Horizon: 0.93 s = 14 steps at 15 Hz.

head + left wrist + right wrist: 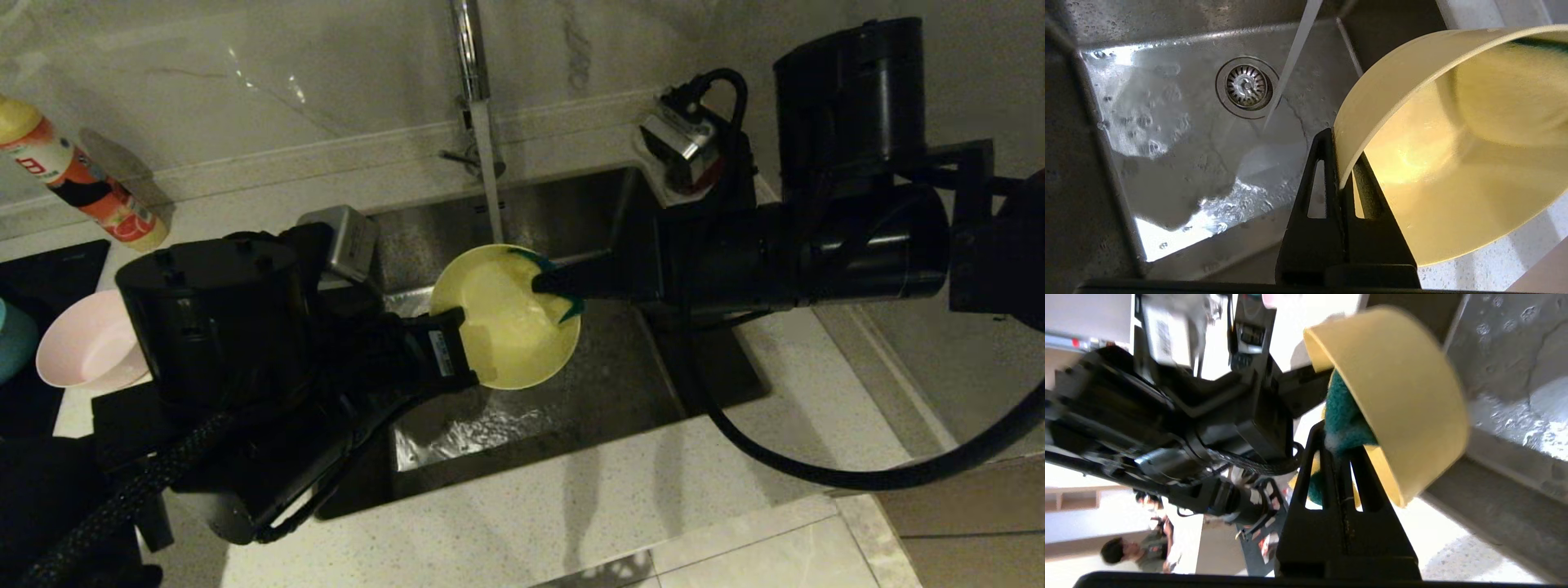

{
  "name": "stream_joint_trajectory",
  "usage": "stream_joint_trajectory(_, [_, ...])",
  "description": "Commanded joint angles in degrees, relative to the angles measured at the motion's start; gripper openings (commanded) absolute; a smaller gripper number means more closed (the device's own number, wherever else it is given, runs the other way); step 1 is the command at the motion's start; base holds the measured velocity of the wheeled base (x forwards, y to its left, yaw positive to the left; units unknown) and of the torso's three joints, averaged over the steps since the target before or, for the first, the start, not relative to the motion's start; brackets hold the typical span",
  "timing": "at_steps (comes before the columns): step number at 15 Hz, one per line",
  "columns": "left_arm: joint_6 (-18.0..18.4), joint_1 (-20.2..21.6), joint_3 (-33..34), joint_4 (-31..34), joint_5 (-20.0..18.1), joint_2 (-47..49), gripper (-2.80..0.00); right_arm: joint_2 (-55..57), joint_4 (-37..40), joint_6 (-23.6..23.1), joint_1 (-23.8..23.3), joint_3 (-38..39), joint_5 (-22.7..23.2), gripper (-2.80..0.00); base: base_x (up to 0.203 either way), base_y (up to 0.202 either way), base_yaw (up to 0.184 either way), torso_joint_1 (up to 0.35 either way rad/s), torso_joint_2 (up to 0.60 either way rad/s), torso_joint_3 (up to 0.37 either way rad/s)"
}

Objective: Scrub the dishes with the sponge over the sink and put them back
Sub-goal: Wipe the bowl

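The pale speckled countertop (506, 523) carries a pink bowl (86, 343) and a bottle (82, 175).

Left gripper (1340, 171) pinches yellow bowl (1453, 163) rim — over sink (1188, 163).

My right gripper (545, 283) covers most of the sponge (571, 309) inside the yellow bowl (506, 327); only green corners show. My left arm (220, 327) hides part of the pink bowl (86, 343). The tap's (467, 49) top is cut off.
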Motion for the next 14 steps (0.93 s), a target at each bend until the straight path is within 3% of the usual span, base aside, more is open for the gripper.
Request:
stream_joint_trajectory(1, [-0.1, 0.2, 0.0, -0.4, 0.2, 0.1, -2.8, -1.7, 0.5, 0.1, -0.2, 0.6, 0.2, -2.8, 0.0, 0.0, 0.0, 0.0, 0.0, 0.0])
stream_joint_trajectory(7, [0.1, 2.2, -1.8, -0.3, 0.2, -0.2, -2.8, -3.3, 0.8, 0.0, 0.1, 7.0, 0.3, -2.8, 0.0, 0.0, 0.0, 0.0, 0.0, 0.0])
stream_joint_trajectory(14, [0.2, 2.3, -3.5, -0.1, 0.2, -0.2, -2.8, -0.5, 0.7, 0.0, 3.2, 6.4, 0.3, -2.8, 0.0, 0.0, 0.0, 0.0, 0.0, 0.0])
